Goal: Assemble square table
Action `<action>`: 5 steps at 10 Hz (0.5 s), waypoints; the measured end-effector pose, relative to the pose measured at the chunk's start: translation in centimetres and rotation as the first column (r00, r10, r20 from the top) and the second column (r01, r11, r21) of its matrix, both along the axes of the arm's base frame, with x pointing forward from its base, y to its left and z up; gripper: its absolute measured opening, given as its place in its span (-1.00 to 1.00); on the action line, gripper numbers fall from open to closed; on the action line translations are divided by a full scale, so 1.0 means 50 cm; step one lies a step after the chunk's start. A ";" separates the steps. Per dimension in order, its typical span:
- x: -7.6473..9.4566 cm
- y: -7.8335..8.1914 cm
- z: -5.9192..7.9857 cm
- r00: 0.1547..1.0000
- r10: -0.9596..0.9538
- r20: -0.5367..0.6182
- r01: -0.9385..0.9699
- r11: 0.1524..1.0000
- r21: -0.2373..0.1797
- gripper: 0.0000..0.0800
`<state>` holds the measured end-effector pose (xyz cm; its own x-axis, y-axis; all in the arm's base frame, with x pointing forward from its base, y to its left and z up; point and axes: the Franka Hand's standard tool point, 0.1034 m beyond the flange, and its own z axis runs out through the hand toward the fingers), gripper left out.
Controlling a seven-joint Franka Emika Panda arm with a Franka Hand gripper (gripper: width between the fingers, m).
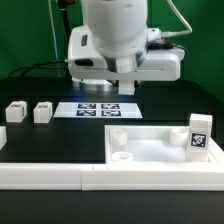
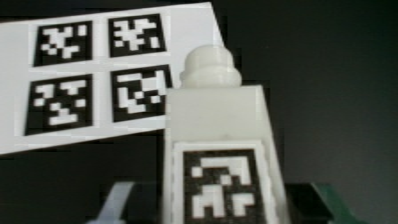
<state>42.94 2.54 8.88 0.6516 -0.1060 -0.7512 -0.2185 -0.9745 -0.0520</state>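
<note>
**Exterior view.** Locate the two-finger gripper (image 1: 124, 90) high over the far middle of the black worktop (image 1: 60, 145), directly above the thin flat white marker board (image 1: 100, 110). Locate the large white plastic square slab (image 1: 150, 150) at the worktop's near edge, toward the exterior view's right, set against the long white L-shaped border wall (image 1: 50, 172). Take the bearing from gripper to slab as nearer the camera, lower, slightly toward the exterior view's right, and well apart.

Count:
- One slab, with three open round sockets (image 1: 122, 158).
- One short white tagged upright leg (image 1: 200, 135) at the slab's edge on the exterior view's right. Cannot tell whether seated in a socket.
- One short white loose leg (image 1: 15, 112) and a second loose leg (image 1: 42, 112), side by side near the worktop's edge at the exterior view's left.

**Wrist view.** Note the gripper (image 2: 217, 205) clamped on a fourth part, the white plastic tagged held leg (image 2: 217, 150), pinched low on the body between dark fingers (image 2: 125, 200). Read the long axis as running straight out from the jaws, stepped tip (image 2: 205, 65) foremost, aimed at the marker board (image 2: 98, 70) with four printed tags.

Total: four legs. Judged requirement for the coming move: carry the tip to an open socket and keep the axis upright.
</note>
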 end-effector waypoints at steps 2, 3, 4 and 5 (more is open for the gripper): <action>0.006 -0.007 -0.017 0.998 -0.009 0.067 0.010 1.000 -0.018 -0.28; 0.012 -0.004 -0.026 0.987 -0.021 0.161 0.026 0.999 -0.030 -0.27; -0.008 -0.005 -0.050 0.977 -0.056 0.206 0.064 0.997 -0.033 -0.27; 0.012 -0.013 -0.031 0.970 -0.033 0.242 0.045 0.998 -0.044 -0.27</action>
<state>43.52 1.88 7.31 0.8073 -0.1682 -0.5656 -0.2436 -0.9680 -0.0599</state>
